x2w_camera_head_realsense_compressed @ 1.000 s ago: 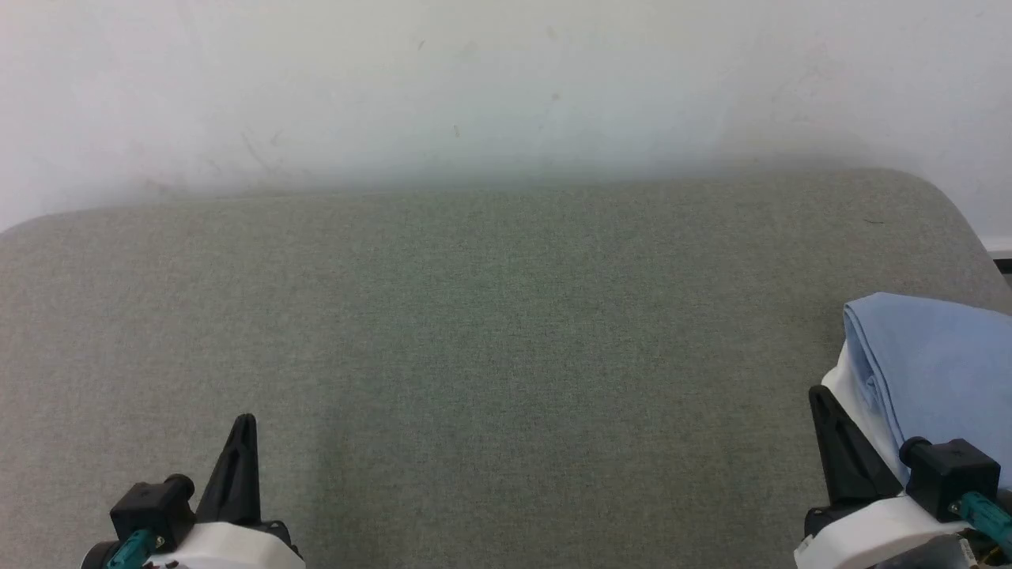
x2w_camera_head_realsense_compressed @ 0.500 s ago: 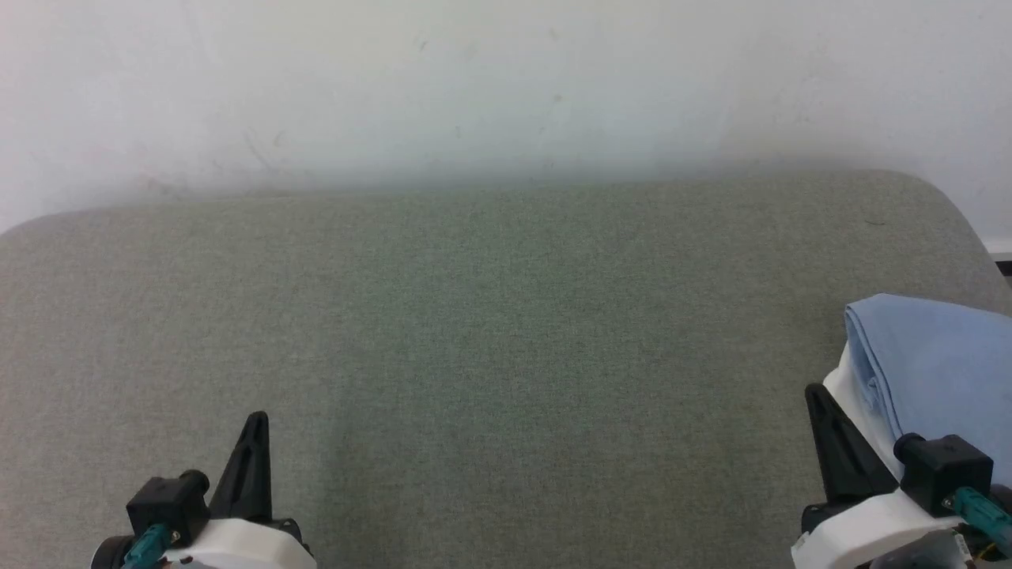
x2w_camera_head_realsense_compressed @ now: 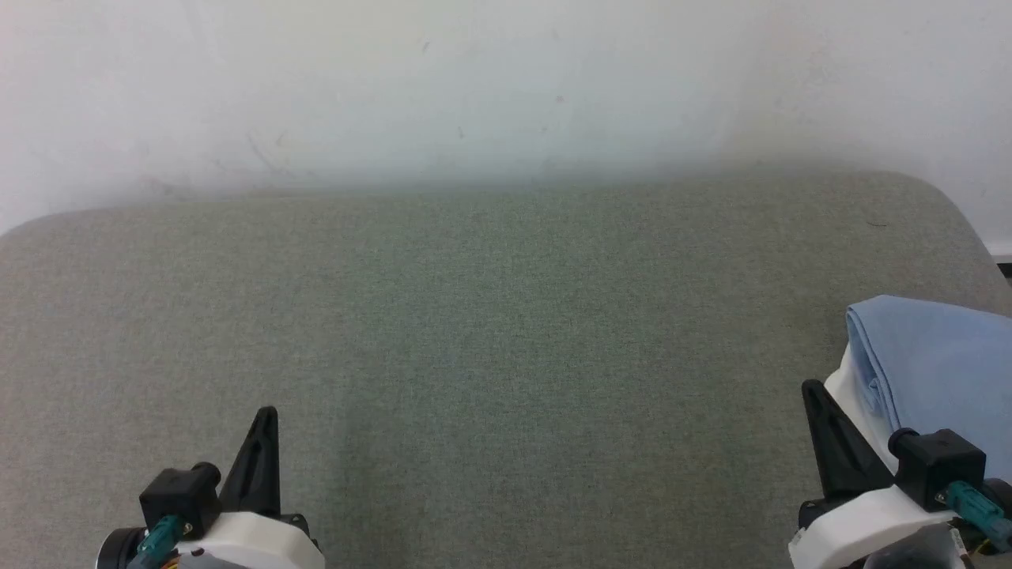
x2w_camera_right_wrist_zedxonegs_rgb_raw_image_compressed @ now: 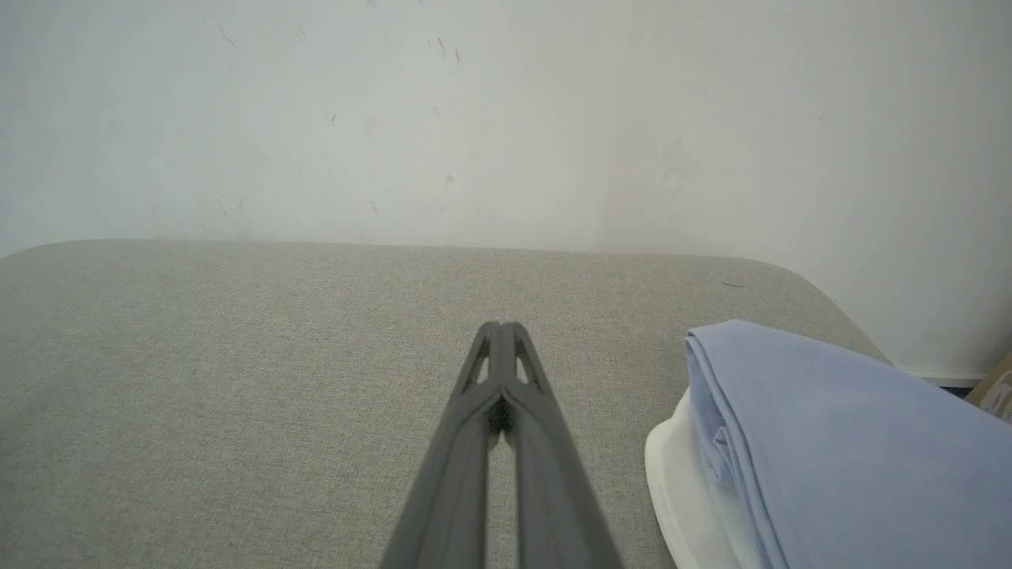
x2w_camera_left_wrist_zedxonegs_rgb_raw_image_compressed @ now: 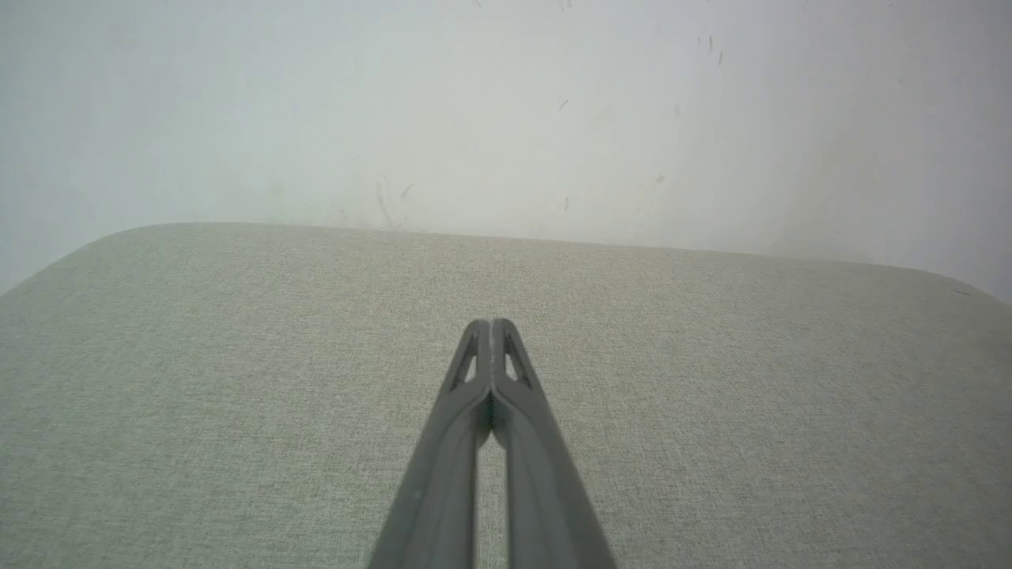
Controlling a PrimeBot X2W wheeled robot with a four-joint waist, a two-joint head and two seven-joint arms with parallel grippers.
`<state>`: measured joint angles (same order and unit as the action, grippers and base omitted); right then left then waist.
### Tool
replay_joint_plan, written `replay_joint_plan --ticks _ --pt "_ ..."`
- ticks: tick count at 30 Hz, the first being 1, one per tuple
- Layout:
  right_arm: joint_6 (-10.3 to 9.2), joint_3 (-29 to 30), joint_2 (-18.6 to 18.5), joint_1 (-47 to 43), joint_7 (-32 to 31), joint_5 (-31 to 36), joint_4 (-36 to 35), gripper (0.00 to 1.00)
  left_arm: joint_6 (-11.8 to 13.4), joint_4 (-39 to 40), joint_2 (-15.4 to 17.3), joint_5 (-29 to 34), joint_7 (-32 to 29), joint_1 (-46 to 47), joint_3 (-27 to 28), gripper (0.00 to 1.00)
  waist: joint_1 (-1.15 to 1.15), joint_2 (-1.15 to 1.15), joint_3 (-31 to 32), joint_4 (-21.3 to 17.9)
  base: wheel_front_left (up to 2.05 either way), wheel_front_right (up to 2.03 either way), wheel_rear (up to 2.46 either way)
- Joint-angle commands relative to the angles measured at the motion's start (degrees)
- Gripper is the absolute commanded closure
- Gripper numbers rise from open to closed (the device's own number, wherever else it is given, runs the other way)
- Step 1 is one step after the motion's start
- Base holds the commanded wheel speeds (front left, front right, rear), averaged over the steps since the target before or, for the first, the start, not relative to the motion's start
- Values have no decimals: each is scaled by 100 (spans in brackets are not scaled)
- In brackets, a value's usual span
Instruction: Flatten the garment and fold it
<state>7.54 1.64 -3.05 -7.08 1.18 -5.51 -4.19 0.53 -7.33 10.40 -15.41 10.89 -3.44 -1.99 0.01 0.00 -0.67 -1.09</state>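
Backdrop, head view: pale scuffed wall (x2w_camera_head_realsense_compressed: 506, 79) behind a grey-green fabric-covered surface (x2w_camera_head_realsense_compressed: 506, 316), which stretches away to the left of the garment.
Garment, head view: the garment (x2w_camera_head_realsense_compressed: 933, 356) sits as a light blue folded bundle at the right side of the surface. The picture's edge cuts it off, so you cannot see its far side.
Claws, head view: your right claw (x2w_camera_head_realsense_compressed: 808, 389) stands just beside the garment's left edge, apart from it. Your left claw (x2w_camera_head_realsense_compressed: 269, 412) is well apart from the garment, far to its left.
Left claw, left wrist view: fingers pressed together, pinching nothing, pointing over the surface toward the wall.
Right claw, right wrist view: fingers pressed together, empty. The garment lies just to their right, with a white layer (x2w_camera_right_wrist_zedxonegs_rgb_raw_image_compressed: 672, 482) under the blue; you cannot tell whether that is its collar or something separate.
Stage, judged: the garment looks folded already, so little seems left to do.
Risk, nudge: any swing of the right claw toward the garment could shove the soft bundle and spill its folds. It could also push it off the rounded corner just beyond it.
Risk, snag: a pressed-together claw driven in would plough the cloth rather than grip it, so spread it first.
Risk, blind side: with the garment's right part outside the head view, you would miss a slide there.
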Motion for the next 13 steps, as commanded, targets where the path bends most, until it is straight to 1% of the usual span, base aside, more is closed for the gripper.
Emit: replay_joint_plan --ticks 1,13 --pt "-2 -13 6 107 -8 46 26 100 -15 54 -46 112 -48 78 41 100 0 0 2 3 0 0 0" --pt "-2 -33 7 188 -23 114 79 100 -20 146 -141 305 -188 114 62 100 0 0 10 17 0 0 0"
